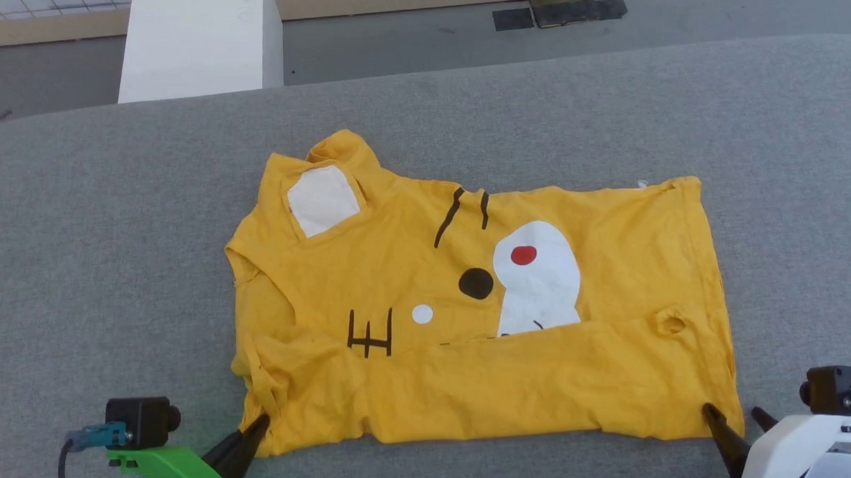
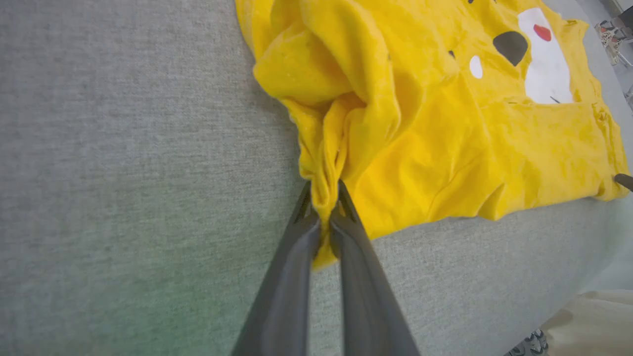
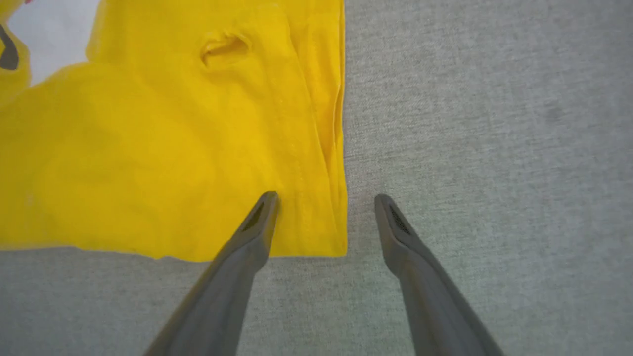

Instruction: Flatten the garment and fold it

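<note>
Head view: yellow T-shirt (image 1: pixel 470 287), long axis 9-to-3 o'clock; left gripper (image 1: pixel 261 423) pinched tight on its 7 o'clock corner, right gripper (image 1: pixel 732 412) spread wide, empty, straddling its 5 o'clock corner.

Right gripper (image 3: pixel 326 199), jaws spread wide, straddles garment (image 3: pixel 148 148) corner near 6 o'clock: one tip over yellow cloth, other over grey bench (image 3: pixel 494 123). Small pucker (image 3: pixel 225 47) at 11 o'clock.

text: none legible | garment (image 1: pixel 398 268) print — stripes, dots, patches, no letters
</note>
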